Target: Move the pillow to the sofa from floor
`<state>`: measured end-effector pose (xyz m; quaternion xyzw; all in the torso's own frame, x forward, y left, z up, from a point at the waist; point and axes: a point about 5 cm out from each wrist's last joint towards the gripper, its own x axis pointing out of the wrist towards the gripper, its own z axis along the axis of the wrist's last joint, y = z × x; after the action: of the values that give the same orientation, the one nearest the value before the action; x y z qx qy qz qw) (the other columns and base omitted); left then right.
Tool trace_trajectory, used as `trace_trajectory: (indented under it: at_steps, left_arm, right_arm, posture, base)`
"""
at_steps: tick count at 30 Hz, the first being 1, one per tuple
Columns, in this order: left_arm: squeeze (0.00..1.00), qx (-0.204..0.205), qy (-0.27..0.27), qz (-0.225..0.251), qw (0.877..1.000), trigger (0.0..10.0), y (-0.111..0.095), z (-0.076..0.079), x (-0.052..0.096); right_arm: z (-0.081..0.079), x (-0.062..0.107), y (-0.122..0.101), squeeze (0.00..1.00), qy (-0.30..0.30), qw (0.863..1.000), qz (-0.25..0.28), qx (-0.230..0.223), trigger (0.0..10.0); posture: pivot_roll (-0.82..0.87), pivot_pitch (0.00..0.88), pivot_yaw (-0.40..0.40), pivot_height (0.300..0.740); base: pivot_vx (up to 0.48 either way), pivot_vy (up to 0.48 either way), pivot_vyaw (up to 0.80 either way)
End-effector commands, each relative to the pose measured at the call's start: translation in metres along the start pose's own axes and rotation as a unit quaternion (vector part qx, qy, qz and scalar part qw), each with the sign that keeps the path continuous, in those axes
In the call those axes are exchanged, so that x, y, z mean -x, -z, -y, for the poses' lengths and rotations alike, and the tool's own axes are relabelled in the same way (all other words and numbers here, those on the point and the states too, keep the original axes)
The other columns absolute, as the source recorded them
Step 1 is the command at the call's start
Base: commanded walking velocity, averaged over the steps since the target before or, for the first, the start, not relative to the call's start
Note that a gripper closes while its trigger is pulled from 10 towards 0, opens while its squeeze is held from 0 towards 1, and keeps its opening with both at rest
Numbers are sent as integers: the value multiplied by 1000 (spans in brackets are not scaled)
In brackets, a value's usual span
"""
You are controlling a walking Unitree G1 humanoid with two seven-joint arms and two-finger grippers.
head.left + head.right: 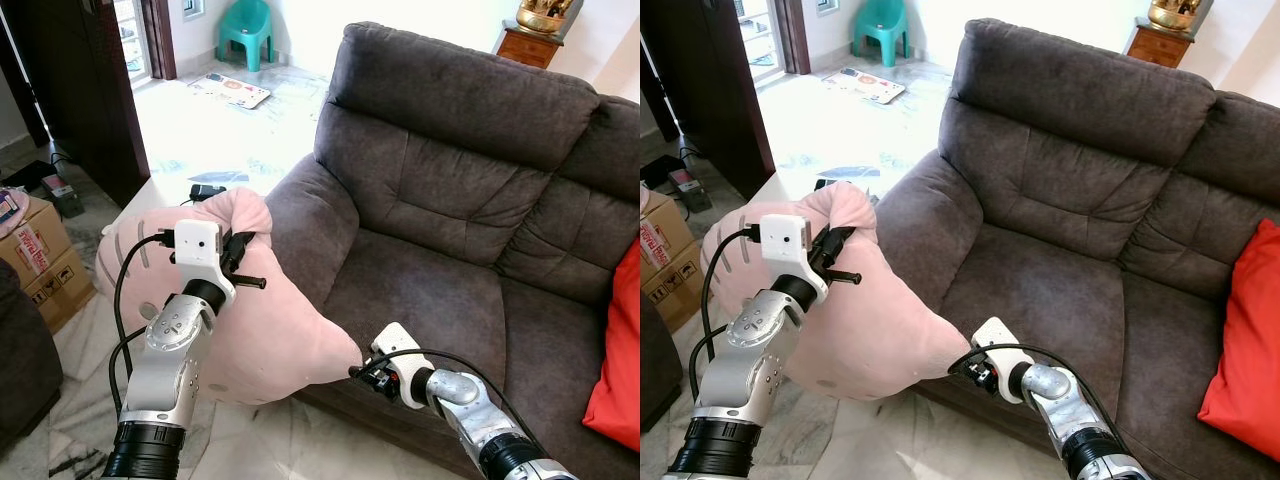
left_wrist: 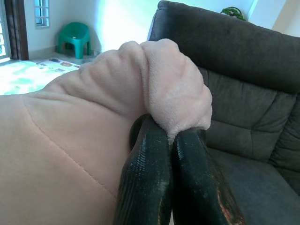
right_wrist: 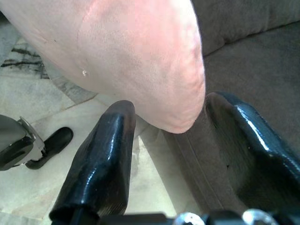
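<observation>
While one sofa [image 1: 470, 210] waits: one pillow [image 1: 265, 330] (left pincer [image 2: 171, 140]).

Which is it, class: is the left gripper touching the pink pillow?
Touching. The left wrist view shows the left gripper pinching a fold of the pink pillow.

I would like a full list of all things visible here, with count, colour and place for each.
soft plush pillow: one, pink, held up beside the sofa's armrest
fabric sofa: one, dark grey-brown, centre and right
square cushion: one, red, on the sofa's right end
plastic child's chair: one, green, far back
cardboard boxes: two, brown, on the floor at left
wooden cabinet: one, brown, behind the sofa
left gripper: one, black fingers shut on a fold of the pillow
right gripper: one, black fingers open around the pillow's lower corner
</observation>
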<state>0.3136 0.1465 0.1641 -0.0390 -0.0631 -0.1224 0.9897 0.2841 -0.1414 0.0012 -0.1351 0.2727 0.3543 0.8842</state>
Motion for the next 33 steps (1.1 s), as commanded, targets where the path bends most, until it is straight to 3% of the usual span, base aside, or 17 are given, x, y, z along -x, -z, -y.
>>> trace_trajectory:
  at_steps: [1, 6, 10, 15, 19, 20, 25, 33]
  left_arm:
    - [0, 8, 52, 79, 995, 10000, -39, 20, -8]
    - [0, 34, 109, 77, 990, 10000, -46, 33, -6]
    - [0, 32, 131, 67, 989, 10000, -46, 36, -4]
    - [0, 29, 140, 46, 989, 10000, -37, 38, 0]
    - [0, 28, 143, 38, 989, 10000, -34, 39, 1]
    - [0, 30, 144, 36, 988, 10000, -34, 39, 1]
    - [0, 32, 150, 35, 987, 10000, -35, 41, 0]
    - [0, 30, 149, 33, 988, 10000, -35, 39, 1]
  right_arm:
    - [1, 3, 10, 0, 2, 1000, -22, -1, 10000]
    - [2, 1, 7, 0, 18, 1000, -18, 5, 10000]
    - [10, 2, 2, 0, 54, 998, -13, 7, 10000]
    - [27, 6, -10, 0, 122, 992, 7, 17, 10000]
    - [31, 8, -13, 0, 130, 991, 21, 2, 10000]
    - [34, 9, -13, 1000, 141, 990, 20, -1, 10000]
    - [37, 11, -13, 1000, 149, 989, 19, 3, 10000]
    - [28, 11, -4, 1000, 64, 998, -3, 9, 10000]
  posture:
    - [204, 0, -155, 740]
    - [207, 0, -157, 740]
    - [210, 0, -158, 740]
    - [208, 0, -156, 740]
    - [202, 0, -155, 740]
    - [201, 0, -155, 740]
    - [202, 0, -154, 740]
    - [206, 0, -158, 740]
  base:
    - [0, 0, 0]
    - [0, 0, 0]
    - [0, 0, 0]
    - [0, 0, 0]
    - [0, 0, 0]
    - [0, 0, 0]
    - [0, 0, 0]
    - [0, 0, 0]
